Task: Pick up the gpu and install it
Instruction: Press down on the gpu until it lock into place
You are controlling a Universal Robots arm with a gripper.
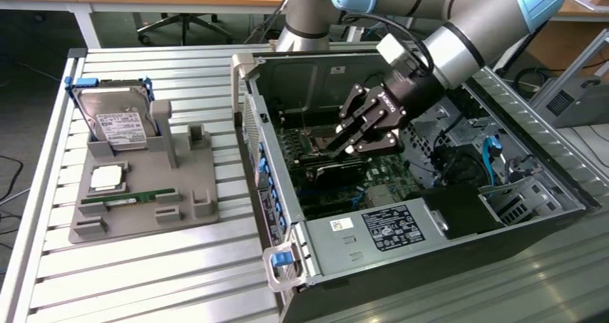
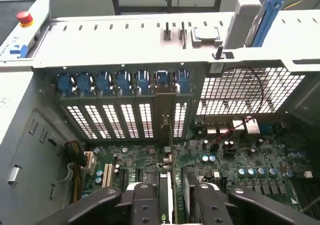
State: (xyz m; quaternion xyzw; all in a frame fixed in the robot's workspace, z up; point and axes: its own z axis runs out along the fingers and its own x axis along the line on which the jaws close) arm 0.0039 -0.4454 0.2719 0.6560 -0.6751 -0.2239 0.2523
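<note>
The open computer case (image 1: 418,195) fills the right half of the exterior view, lying on a slatted metal table (image 1: 142,280); the robot arm (image 1: 457,23) comes down from the upper right of the frame into it; at left centre a grey parts holder (image 1: 142,195) carries a hard drive (image 1: 119,120) standing at its upper end, a CPU (image 1: 107,177) below that, and a green memory stick (image 1: 128,196) lying across its lower part; the gripper (image 1: 354,143) hangs over the motherboard (image 1: 400,173) at frame centre; the gpu (image 1: 333,167) stands on edge in the board just below the fingertips; in the wrist view, at bottom centre, the dark fingers (image 2: 145,205) sit on either side of the card's (image 2: 167,195) top edge, slightly apart, with narrow gaps showing, so not clamped on it.
</note>
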